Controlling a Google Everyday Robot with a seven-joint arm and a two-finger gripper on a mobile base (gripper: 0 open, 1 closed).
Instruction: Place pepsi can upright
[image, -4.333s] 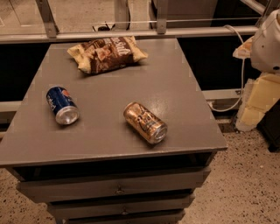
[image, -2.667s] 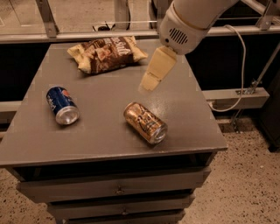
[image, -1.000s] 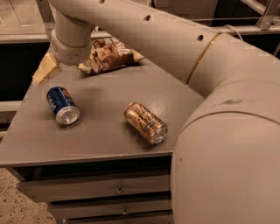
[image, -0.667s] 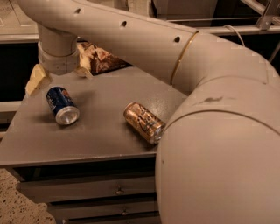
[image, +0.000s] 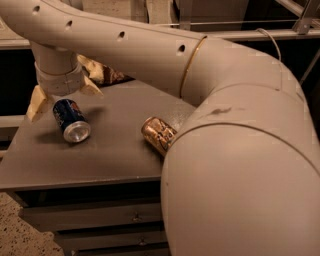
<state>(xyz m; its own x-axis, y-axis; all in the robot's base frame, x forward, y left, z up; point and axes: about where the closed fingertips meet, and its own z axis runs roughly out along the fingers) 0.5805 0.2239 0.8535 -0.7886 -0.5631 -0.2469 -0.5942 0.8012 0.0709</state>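
The pepsi can (image: 71, 120) lies on its side on the left part of the grey table (image: 107, 155), its silver end toward me. My gripper (image: 63, 96) hangs straight above the can's far end. It is open, with one cream finger (image: 37, 103) left of the can and the other finger (image: 90, 87) at its far right. The fingers straddle the can's far end without closing on it. My big cream arm fills the top and right of the view.
A gold-brown can (image: 158, 135) lies on its side mid-table, partly hidden by my arm. A brown snack bag (image: 103, 74) lies at the back, mostly behind the arm. Drawers (image: 100, 216) sit under the tabletop. The floor (image: 20, 235) shows at lower left.
The gripper has come down and far left, from beyond the right table edge to directly over the pepsi can's far end. The cans have not moved.
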